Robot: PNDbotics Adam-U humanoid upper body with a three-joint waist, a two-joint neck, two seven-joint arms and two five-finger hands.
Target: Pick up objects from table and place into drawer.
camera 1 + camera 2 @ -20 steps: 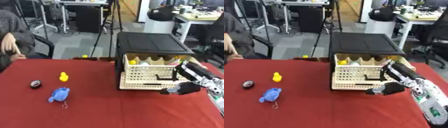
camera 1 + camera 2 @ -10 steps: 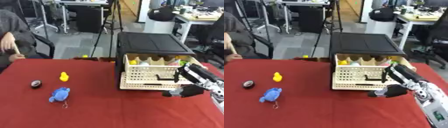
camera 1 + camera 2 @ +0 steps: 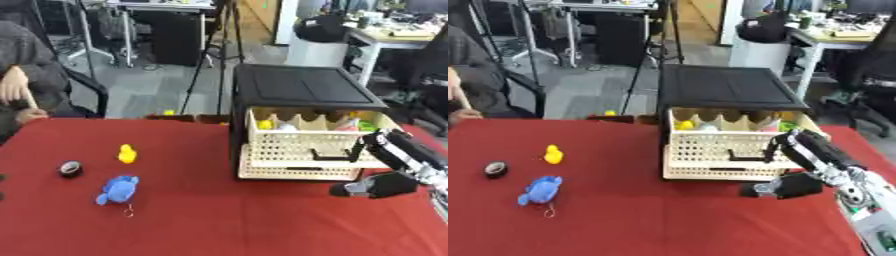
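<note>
At drawer front: right hand [image 3: 785, 186] is hovering just before the pulled-out drawer [image 3: 737, 152], fingers curled, holding nothing.
Left on table: yellow duck [image 3: 128, 153], blue toy [image 3: 117, 189], dark round thing [image 3: 71, 168] are lying well apart from it.
Risk: reaching across, the arm is likely brushing the drawer, nudging it shut.

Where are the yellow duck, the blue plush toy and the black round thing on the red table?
yellow duck [image 3: 128, 153], left eye view, on its body
blue plush toy [image 3: 117, 189], left eye view, mid body
black round thing [image 3: 71, 168], left eye view, its top

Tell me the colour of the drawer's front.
Cream, perforated drawer front with a black handle; clearest in the left eye view.
</note>
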